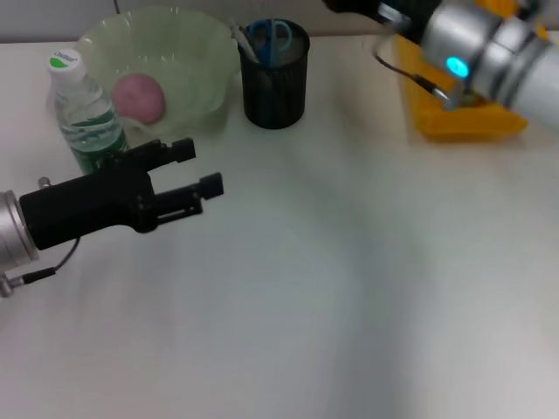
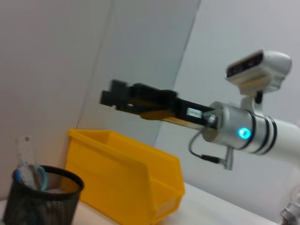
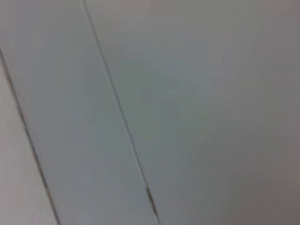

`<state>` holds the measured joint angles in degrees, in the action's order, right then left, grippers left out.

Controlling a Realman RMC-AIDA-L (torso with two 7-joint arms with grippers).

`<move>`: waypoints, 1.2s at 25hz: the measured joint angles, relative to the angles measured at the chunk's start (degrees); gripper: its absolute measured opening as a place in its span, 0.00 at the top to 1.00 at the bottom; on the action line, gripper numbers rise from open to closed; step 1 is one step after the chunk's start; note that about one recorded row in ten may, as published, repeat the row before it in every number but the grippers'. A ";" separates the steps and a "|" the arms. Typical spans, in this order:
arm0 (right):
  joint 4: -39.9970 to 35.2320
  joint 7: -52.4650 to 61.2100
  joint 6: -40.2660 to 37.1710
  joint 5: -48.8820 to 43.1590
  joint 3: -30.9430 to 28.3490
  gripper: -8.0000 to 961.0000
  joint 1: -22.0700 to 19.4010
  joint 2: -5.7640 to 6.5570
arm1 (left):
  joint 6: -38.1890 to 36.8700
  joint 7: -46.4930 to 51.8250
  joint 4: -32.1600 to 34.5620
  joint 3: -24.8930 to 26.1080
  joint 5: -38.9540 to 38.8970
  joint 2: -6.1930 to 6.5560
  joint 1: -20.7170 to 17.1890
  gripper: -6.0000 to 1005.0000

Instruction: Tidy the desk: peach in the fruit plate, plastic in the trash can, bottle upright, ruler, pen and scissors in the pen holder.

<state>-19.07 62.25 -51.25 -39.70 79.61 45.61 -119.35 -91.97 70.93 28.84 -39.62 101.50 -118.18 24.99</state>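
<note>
We can see only part of the right gripper [image 2: 110, 96]: in the head view it runs off the far edge, and in the left wrist view it shows as a dark shape held in the air above the yellow trash can [image 1: 463, 118]. We cannot tell if its fingers are open or shut. The right wrist view shows just a plain grey wall.

The left gripper [image 1: 203, 168] is on the left side, over the white desk [image 1: 349, 288]. Its two fingers are spread apart with nothing between them.

The bottle [image 1: 83, 109] stands upright at the far left. Its green cap label has tiny writing (too small for us to read). The pink peach [image 1: 138, 96] sits in the pale green fruit plate [image 1: 196, 52], just right of the bottle. The black mesh pen holder [image 1: 273, 83] stands right of the plate. Blue scissors [image 1: 271, 37] poke out of it, and a clear ruler [image 2: 26, 157] too. We cannot pick out the pen.
</note>
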 joint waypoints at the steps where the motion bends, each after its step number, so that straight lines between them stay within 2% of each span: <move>1: -1.95 1.29 -6.15 -0.56 0.00 0.21 -4.39 0.45 | -0.39 -0.19 -0.11 -0.26 0.05 0.00 0.05 0.22; 2: -1.95 1.29 -6.15 -0.56 0.00 0.20 -4.39 0.45 | -0.39 -0.19 -0.11 -0.26 0.05 0.00 0.05 0.22; 3: -3.83 3.17 -12.35 -2.25 -0.15 0.20 -8.59 1.37 | -0.99 -0.66 -0.30 -1.03 0.10 -0.01 0.14 0.22; 4: -4.62 4.85 -15.54 -3.96 -0.33 0.19 -10.85 2.19 | -1.27 -0.71 -0.38 -1.35 0.19 -0.02 0.27 0.22; 5: -4.62 4.85 -15.54 -3.96 -0.33 0.19 -10.85 2.19 | -1.68 -0.71 -0.45 -1.70 0.37 -0.02 0.44 0.22; 6: -5.43 8.38 -23.17 -8.35 -1.14 0.18 -14.32 4.15 | -2.18 -0.71 -0.50 -1.93 0.50 -0.04 0.56 0.22; 7: -5.29 9.46 -27.01 -10.59 -1.89 0.18 -15.42 5.11 | -2.18 -0.71 -0.50 -1.93 0.50 -0.04 0.56 0.22; 8: -5.29 9.46 -27.01 -10.59 -1.89 0.18 -15.42 5.11 | -3.21 -0.71 -0.53 -2.42 0.60 -0.03 0.67 0.22; 9: -4.91 10.38 -31.21 -13.32 -3.05 0.18 -16.55 6.16 | -3.60 -0.71 -0.53 -2.79 0.61 -0.03 0.75 0.22; 11: -4.02 11.01 -38.45 -20.36 -6.94 0.18 -18.23 7.82 | -3.94 -0.69 -0.54 -3.27 0.62 -0.03 0.87 0.22; 13: -3.78 11.00 -43.66 -29.52 -12.15 0.18 -19.18 8.61 | -4.09 -0.60 -0.55 -4.04 0.62 -0.02 1.05 0.22; 14: -3.90 10.79 -45.69 -34.79 -15.15 0.18 -19.53 8.87 | -4.12 -0.35 -0.61 -6.33 0.63 -0.03 1.39 0.22; 16: -4.39 10.06 -47.79 -45.29 -20.09 0.18 -19.82 9.10 | -3.98 -0.29 -0.68 -7.44 0.63 -0.03 1.45 0.22; 18: -4.85 8.74 -47.93 -54.13 -22.47 0.18 -19.75 9.25 | -3.61 -0.12 -1.28 -9.93 0.65 -0.08 1.89 0.22; 22: -5.47 8.06 -46.26 -58.05 -22.31 0.18 -19.26 8.77 | -3.64 -0.11 -1.35 -10.08 0.73 -0.07 1.95 0.22; 27: -6.48 6.24 -43.37 -60.59 -22.29 0.18 -18.53 7.16 | -3.96 -0.12 -1.42 -11.09 2.62 -0.03 2.15 0.22; 30: -6.78 5.40 -42.96 -60.81 -22.31 0.18 -18.16 6.61 | -4.35 -0.11 -1.42 -11.15 2.71 0.03 2.16 0.22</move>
<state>-25.85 67.65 -94.21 -100.51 57.29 27.45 -112.75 -96.33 70.82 27.42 -50.78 104.21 -118.16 27.16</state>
